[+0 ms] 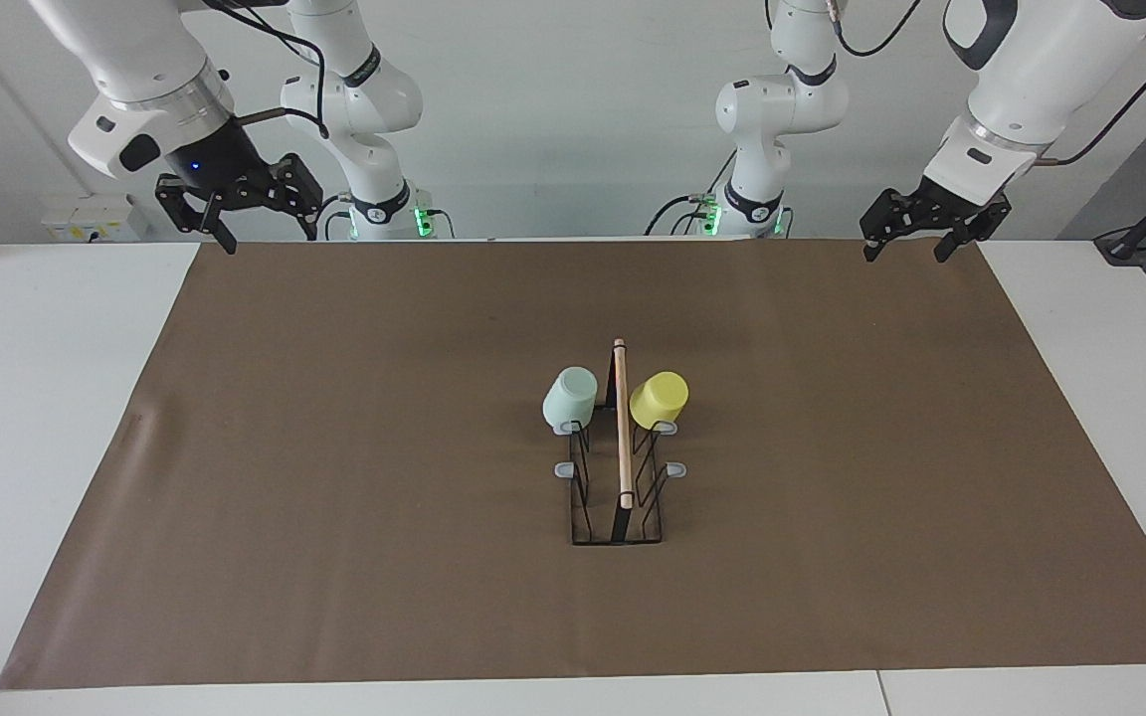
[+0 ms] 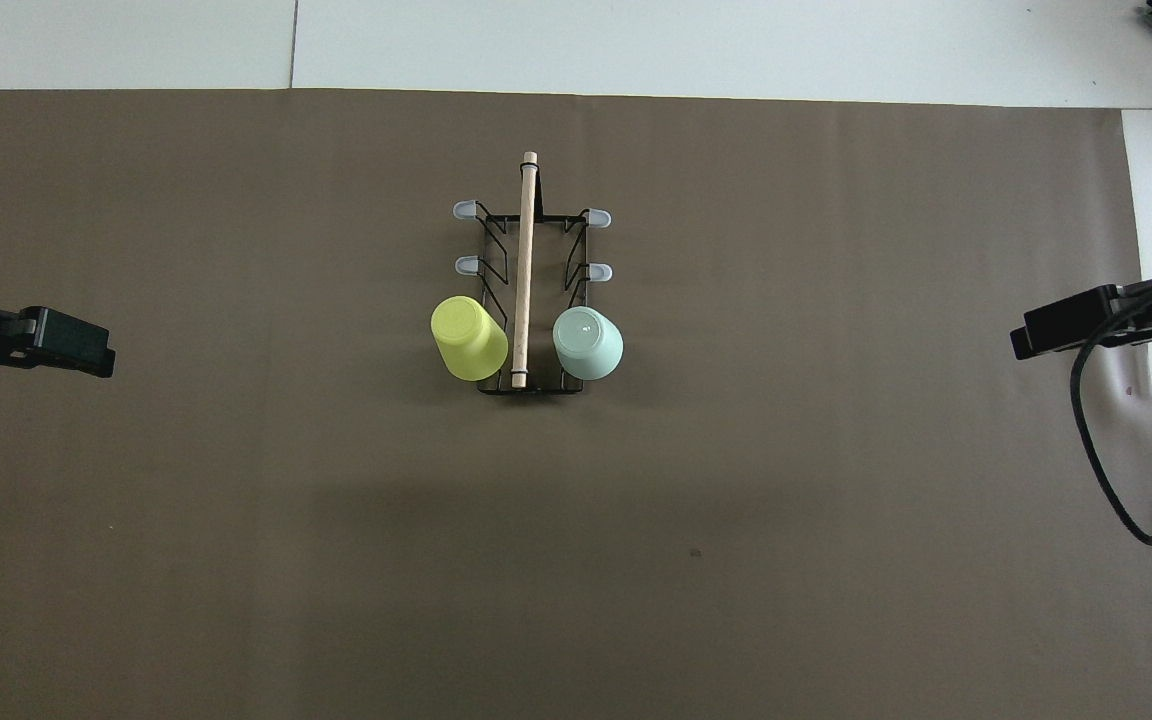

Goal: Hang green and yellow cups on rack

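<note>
Hanging mouth-down on the rack [image 1: 618,467] at frame centre, green cup [image 1: 570,398] and yellow cup [image 1: 660,400] (task looks done); left gripper [image 1: 909,244] and right gripper [image 1: 268,235] wait open, upper corners.

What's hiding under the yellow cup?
The yellow cup sits upside down on the rack, beside the green cup. A grey prong tip peeks out below it. The prong inside it is covered.

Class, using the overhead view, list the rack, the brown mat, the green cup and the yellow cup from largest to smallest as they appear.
1. Brown mat, by far the largest.
2. Rack, longer than either cup.
3. Yellow cup and green cup: these look alike in size, so no ranking between them.
</note>
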